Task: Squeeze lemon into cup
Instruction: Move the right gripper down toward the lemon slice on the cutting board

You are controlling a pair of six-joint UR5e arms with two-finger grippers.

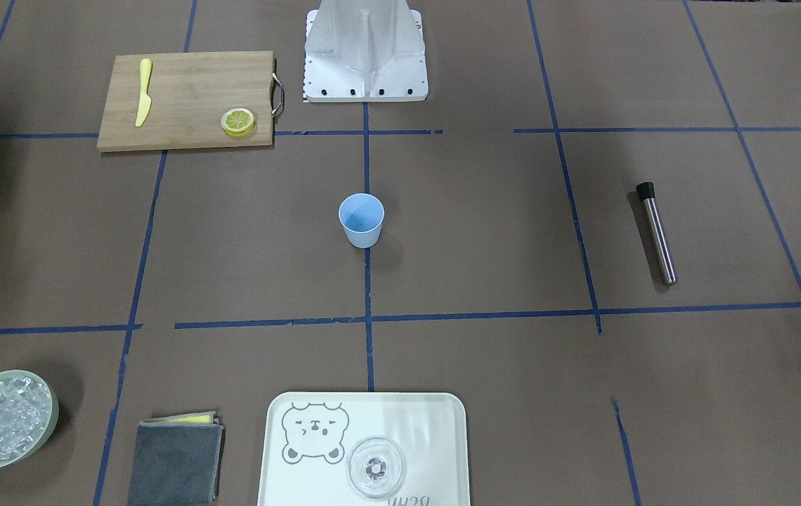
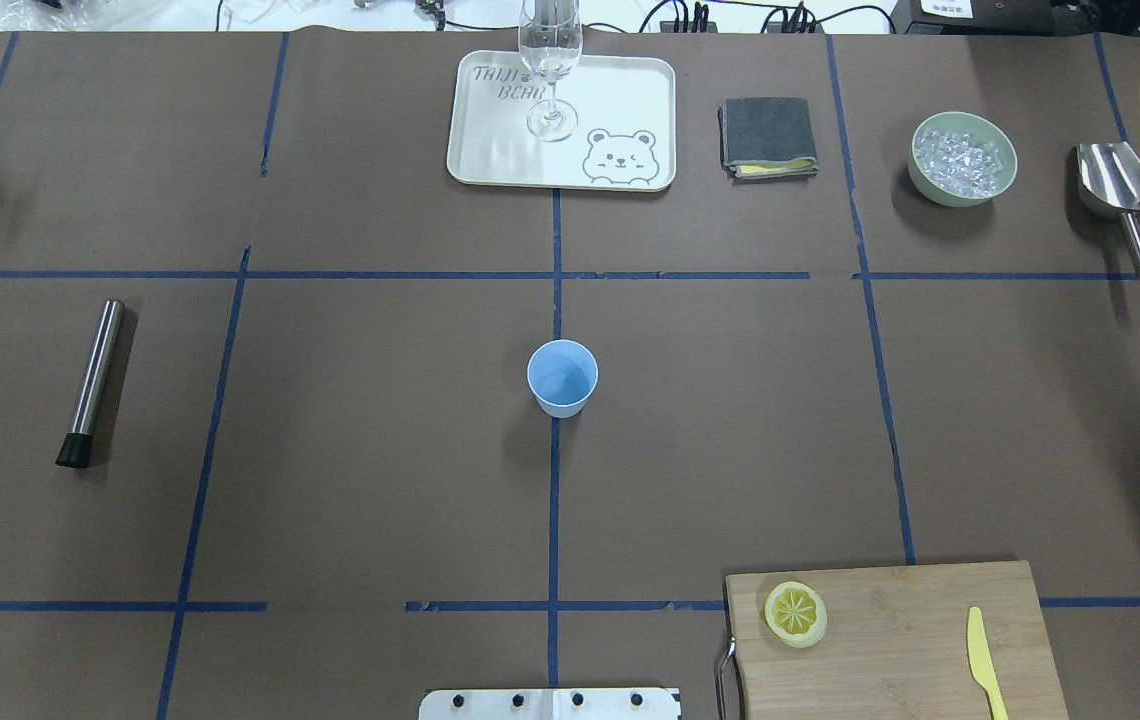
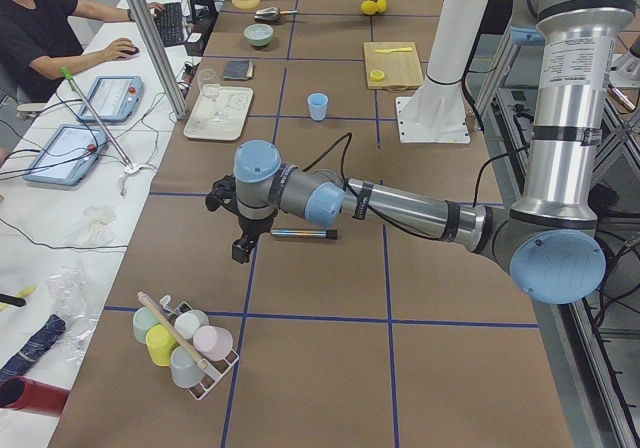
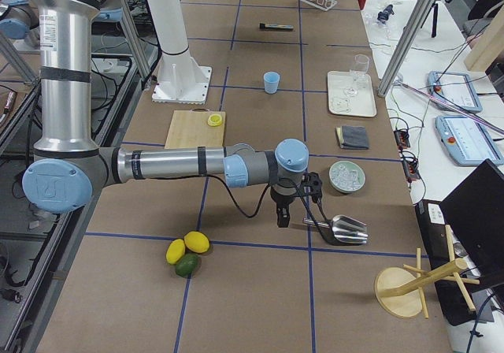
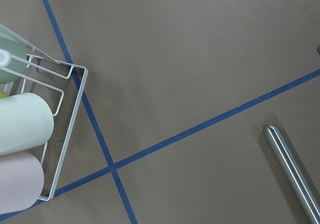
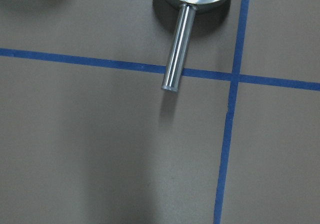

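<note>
The light-blue cup stands upright at the table's middle, also in the overhead view. A lemon slice lies flat on the wooden cutting board, near the board's handle. My left gripper hangs over the table's left end, beside the steel muddler, far from the cup. My right gripper hangs over the right end, next to the metal scoop. Both show only in the side views, and both are open.
A yellow toy knife lies on the board. A tray holding a clear glass, a folded grey cloth and a pale-green bowl of ice line the far edge. A cup rack and whole citrus sit at the table's ends.
</note>
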